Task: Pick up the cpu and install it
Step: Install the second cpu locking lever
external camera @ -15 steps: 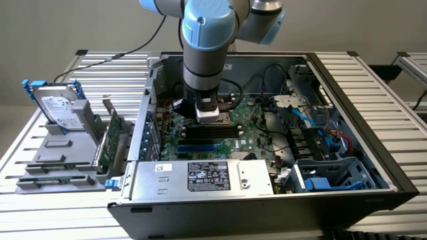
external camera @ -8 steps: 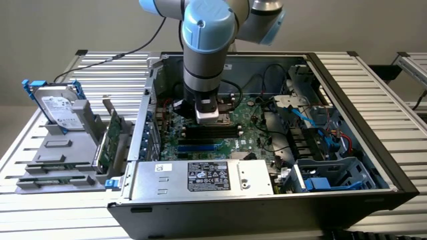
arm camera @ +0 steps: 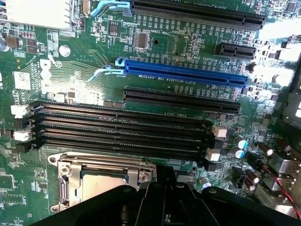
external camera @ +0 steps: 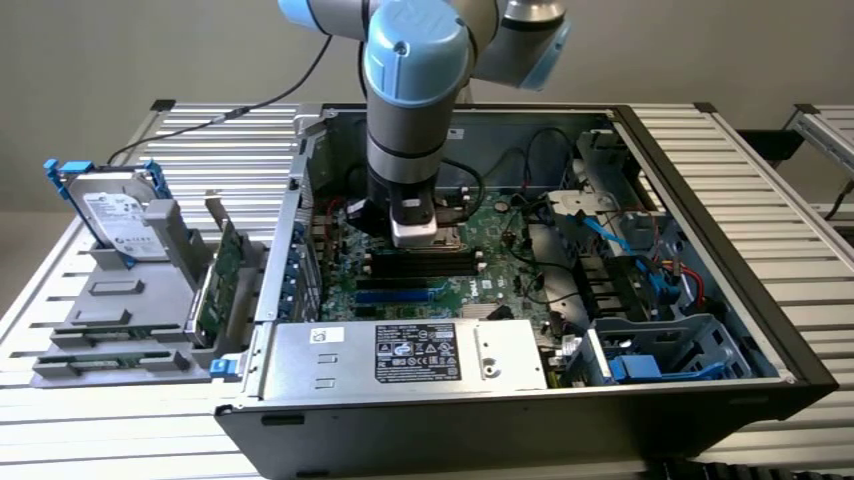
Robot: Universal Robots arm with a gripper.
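My gripper (external camera: 414, 234) hangs inside the open computer case (external camera: 747, 250), low over the green motherboard (external camera: 447, 285) and just behind its black memory slots. In the wrist view its black body (arm camera: 160, 202) sits right beside the metal-framed processor socket (arm camera: 66, 181). A flat pale grey square, which looks like the cpu (arm camera: 101, 182), lies inside that frame. One side of it is hidden by the gripper body. The gripper is shut. Whether it touches the chip is hidden.
Black memory slots (arm camera: 122, 129) and a blue card slot (arm camera: 183, 74) run beside the socket. The power supply (external camera: 400, 355) fills the case's near side, with cables and a blue drive cage at the exterior view's right. A hard drive (external camera: 118, 215) and a green card (external camera: 220, 280) stand in a grey holder outside.
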